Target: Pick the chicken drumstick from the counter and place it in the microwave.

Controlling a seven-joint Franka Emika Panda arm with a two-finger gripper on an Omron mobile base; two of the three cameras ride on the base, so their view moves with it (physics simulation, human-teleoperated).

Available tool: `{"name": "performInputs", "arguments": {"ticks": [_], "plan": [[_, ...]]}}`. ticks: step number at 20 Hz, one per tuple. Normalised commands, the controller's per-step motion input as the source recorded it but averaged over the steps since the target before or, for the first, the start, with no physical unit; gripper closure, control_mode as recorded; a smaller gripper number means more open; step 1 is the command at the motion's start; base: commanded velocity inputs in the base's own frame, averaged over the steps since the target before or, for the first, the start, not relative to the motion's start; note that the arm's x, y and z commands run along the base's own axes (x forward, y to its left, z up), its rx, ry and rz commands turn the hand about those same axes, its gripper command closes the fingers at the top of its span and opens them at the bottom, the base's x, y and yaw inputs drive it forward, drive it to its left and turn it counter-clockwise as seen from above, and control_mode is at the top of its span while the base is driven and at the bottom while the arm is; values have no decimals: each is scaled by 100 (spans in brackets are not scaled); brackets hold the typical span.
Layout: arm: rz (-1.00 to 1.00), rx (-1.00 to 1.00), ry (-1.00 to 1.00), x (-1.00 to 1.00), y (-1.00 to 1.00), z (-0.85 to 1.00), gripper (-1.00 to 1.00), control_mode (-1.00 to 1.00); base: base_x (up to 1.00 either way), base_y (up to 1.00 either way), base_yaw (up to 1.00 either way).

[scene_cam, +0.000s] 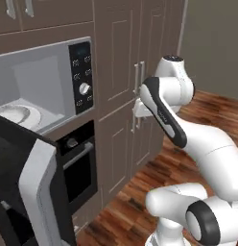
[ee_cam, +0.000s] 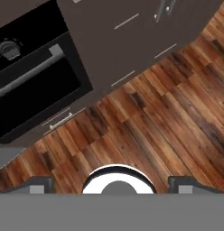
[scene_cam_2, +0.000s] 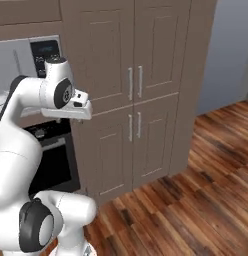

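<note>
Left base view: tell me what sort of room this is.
A kitchen, by the look of it. A built-in microwave with its door open and a white turntable plate inside sits above a black oven, beside tall brown cabinets over a wood-plank floor.

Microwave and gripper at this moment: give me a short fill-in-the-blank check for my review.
1. The microwave door stands ____.
2. On its floor lies a round white ____.
3. The oven sits directly ____ the microwave.
4. In the hand view, the gripper looks down at the wood ____.

Missing words: open; plate; below; floor
</note>
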Motion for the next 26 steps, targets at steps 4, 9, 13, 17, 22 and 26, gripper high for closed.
{"name": "performInputs", "arguments": {"ticks": [4, 9, 13, 17, 22, 26], "plan": [[0, 0, 0, 0, 0, 0, -100, 100, 1, 1, -91], [0, 0, 0, 0, 0, 0, -100, 100, 0, 0, -94], [0, 0, 0, 0, 0, 0, -100, 100, 0, 0, -95], [0, 0, 0, 0, 0, 0, -100, 100, 0, 0, -95], [0, 0, 0, 0, 0, 0, -100, 100, 0, 0, -94], [0, 0, 0, 0, 0, 0, -100, 100, 5, 2, -92]]}}
